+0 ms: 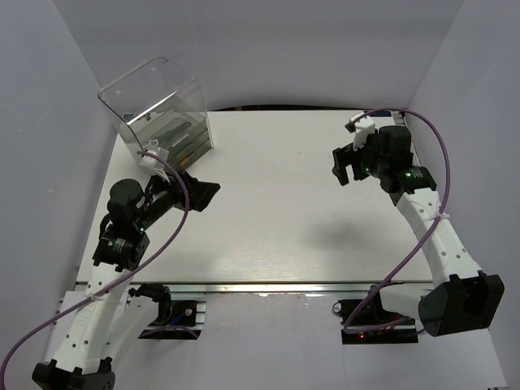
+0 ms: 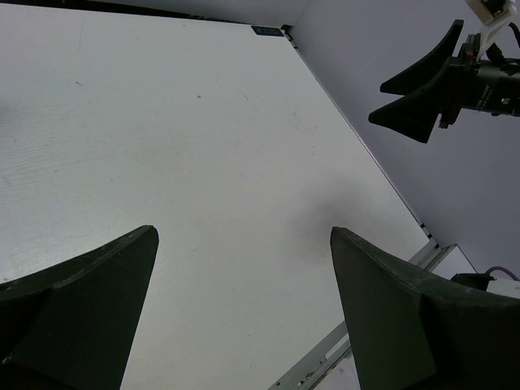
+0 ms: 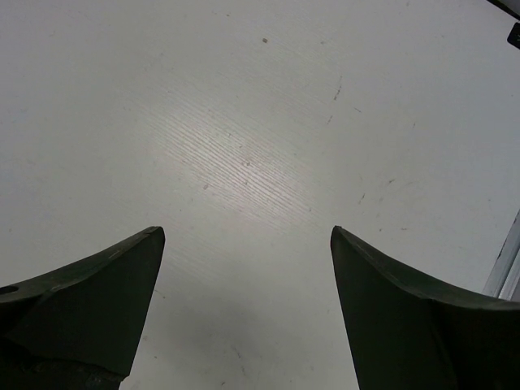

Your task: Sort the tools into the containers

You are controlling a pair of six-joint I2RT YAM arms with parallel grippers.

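Note:
A clear plastic cabinet [image 1: 159, 110] with a curved transparent top and grey-tinted drawers stands at the table's far left corner. No tools show loose on the table in any view; dark shapes inside the drawers are too dim to name. My left gripper [image 1: 205, 193] is open and empty, just in front of the cabinet; its wrist view [image 2: 244, 236] shows only bare table between the fingers. My right gripper [image 1: 342, 166] is open and empty at the far right, and its wrist view [image 3: 248, 231] shows bare table. It also shows in the left wrist view [image 2: 406, 101].
The white table [image 1: 284, 219] has a metal rail along its near edge [image 1: 268, 288]. Pale walls close in the left, back and right sides. Purple cables [image 1: 443, 154] loop from both arms.

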